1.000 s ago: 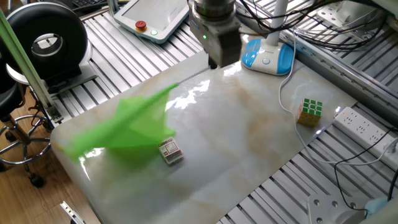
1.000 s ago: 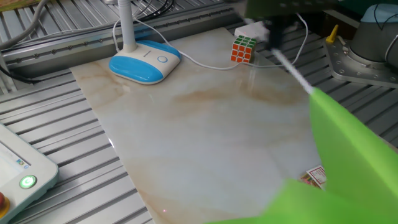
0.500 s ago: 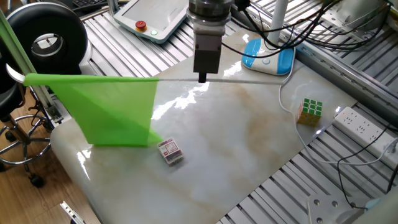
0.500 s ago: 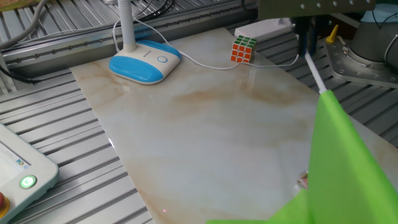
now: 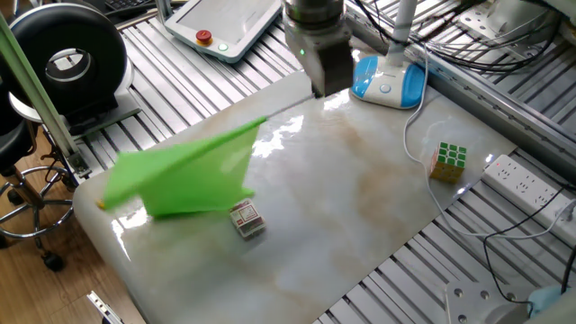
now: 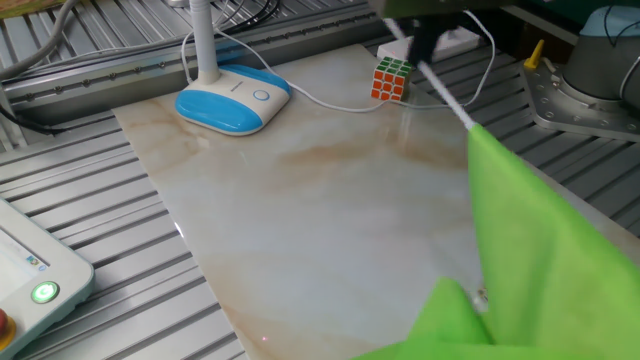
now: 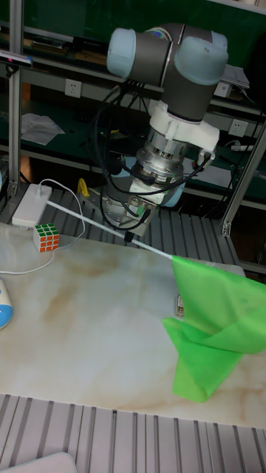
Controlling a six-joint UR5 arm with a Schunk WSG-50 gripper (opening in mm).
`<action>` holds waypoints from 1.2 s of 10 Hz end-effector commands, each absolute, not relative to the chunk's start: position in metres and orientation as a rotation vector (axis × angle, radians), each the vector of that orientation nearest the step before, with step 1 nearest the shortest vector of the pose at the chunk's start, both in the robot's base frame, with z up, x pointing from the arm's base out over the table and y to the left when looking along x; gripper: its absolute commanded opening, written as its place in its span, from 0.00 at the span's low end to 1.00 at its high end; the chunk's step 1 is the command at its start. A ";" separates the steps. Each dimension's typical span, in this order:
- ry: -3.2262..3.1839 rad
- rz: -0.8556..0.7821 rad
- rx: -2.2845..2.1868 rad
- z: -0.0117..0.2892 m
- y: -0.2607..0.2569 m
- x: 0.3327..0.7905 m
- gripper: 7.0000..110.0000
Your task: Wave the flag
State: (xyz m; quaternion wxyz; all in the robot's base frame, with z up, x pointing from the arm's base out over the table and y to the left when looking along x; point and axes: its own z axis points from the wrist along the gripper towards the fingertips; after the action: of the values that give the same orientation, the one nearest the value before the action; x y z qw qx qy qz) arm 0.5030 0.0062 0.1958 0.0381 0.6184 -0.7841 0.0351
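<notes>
Tall fixed view: the claw (image 7: 137, 222) pinches the flag (image 7: 214, 325) by its white pole above the desk (image 7: 89, 325). From the claw, the pole slopes down to the green cloth, which hangs crumpled just above the desk surface.

A robotics lab or test cell, going by the fittings: marble-look counter (image 5: 360, 225) laid on ribbed aluminium framing, teach pendant (image 5: 220, 22) with red stop button at upper left, loose cables and a power strip (image 5: 526, 184) at right edge, big industrial arm (image 7: 166, 66) in front of metal shelving with wall sockets, Rubik's cube (image 5: 448, 160) and blue-based desk lamp (image 5: 387, 81) as props
</notes>
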 end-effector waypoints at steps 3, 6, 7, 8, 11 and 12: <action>-2.869 -0.628 1.048 0.216 0.119 0.466 0.00; -2.865 -0.560 0.966 0.215 0.113 0.462 0.00; -2.860 -0.481 0.976 0.209 0.097 0.462 0.00; -2.855 -0.423 0.986 0.203 0.081 0.461 0.00; -2.898 -0.450 1.099 0.178 0.049 0.453 0.00; -2.908 -0.455 1.123 0.171 0.043 0.451 0.00</action>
State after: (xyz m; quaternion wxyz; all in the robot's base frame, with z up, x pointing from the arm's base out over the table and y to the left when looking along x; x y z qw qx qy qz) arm 0.4563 0.0604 0.1866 0.0226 0.3478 -0.9269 -0.1390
